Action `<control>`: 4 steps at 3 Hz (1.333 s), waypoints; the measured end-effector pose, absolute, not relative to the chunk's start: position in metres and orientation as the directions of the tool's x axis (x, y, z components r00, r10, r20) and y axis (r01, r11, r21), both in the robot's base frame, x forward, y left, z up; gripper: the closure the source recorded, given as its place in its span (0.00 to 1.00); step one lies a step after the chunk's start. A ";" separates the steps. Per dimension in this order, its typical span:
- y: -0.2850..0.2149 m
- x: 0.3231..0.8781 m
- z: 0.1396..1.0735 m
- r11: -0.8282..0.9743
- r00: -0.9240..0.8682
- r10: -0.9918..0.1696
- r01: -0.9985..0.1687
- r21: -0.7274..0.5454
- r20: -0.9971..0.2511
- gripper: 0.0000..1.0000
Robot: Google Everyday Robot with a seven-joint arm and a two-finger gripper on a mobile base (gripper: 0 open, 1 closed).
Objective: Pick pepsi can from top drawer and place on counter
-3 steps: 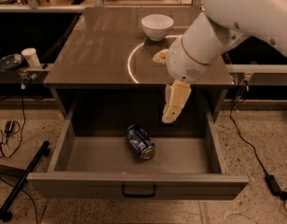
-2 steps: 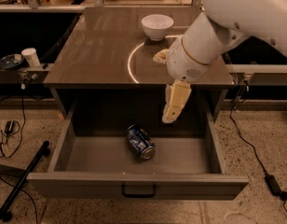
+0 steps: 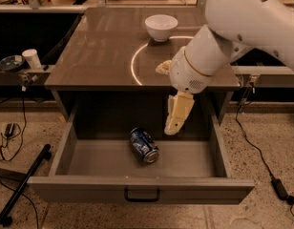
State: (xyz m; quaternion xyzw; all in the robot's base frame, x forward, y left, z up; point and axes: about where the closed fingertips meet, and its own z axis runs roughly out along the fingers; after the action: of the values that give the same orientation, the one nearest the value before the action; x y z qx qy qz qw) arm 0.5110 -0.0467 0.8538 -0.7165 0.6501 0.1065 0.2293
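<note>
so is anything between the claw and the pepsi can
Nothing. In the camera view the claw hangs up and right of the pepsi can, with only bare top drawer floor between.

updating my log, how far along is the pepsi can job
Done: the top drawer is pulled open. In hand: the pincer hangs over the drawer beside the pepsi can, which lies on its side, untouched. Left: grasp the can, lift it, set it on the counter.

floor: speckled beige terrazzo floor [image 3: 261,213] | lower left: black metal bar [image 3: 23,185], black cables [image 3: 6,144] | lower right: black power brick [image 3: 279,189] | left edge: grey side shelf [image 3: 8,76] carrying white paper cup [image 3: 31,58] | centre: cream end effector [image 3: 171,129] hanging down
</note>
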 end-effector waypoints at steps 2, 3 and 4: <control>-0.049 0.490 0.796 -0.013 0.068 -0.882 -0.993 -0.120 -0.467 0.00; -0.049 0.495 0.786 -0.007 0.062 -0.877 -0.993 -0.116 -0.476 0.00; -0.049 0.503 0.775 -0.002 0.055 -0.874 -0.994 -0.110 -0.483 0.00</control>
State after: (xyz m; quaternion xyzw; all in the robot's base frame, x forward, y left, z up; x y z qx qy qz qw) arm 0.5034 -0.0489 0.7754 -0.6937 0.6732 0.1396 0.2146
